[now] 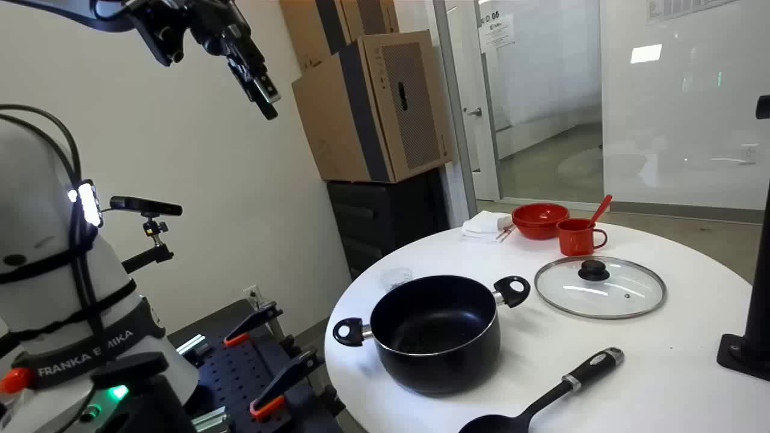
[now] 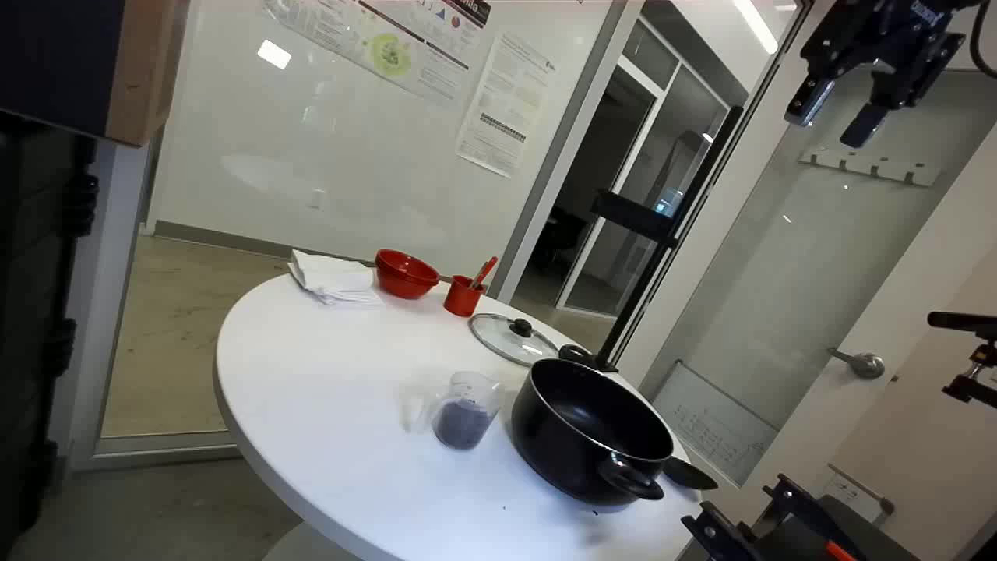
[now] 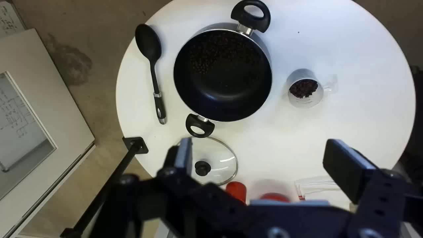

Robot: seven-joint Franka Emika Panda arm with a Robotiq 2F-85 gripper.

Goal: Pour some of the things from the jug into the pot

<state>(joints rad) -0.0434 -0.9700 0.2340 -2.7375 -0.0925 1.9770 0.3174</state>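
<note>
Black spoon (image 3: 154,77) and clear lid (image 1: 594,270) near the pot (image 1: 442,364), jaws wide apart.

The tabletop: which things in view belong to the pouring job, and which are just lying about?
For the job: the see-through jug, the dark pieces in it, the black pot, the open gripper.

Lying about: the glass lid, the black spoon, the red cup, the red bowls, the white cloth.

“FRANKA EMIKA” runs across the dark band (image 1: 72,359) on a robot base (image 1: 108,264); “D 05” marks a glass panel (image 1: 544,78); fine print on posters (image 2: 502,109) is unreadable.
</note>
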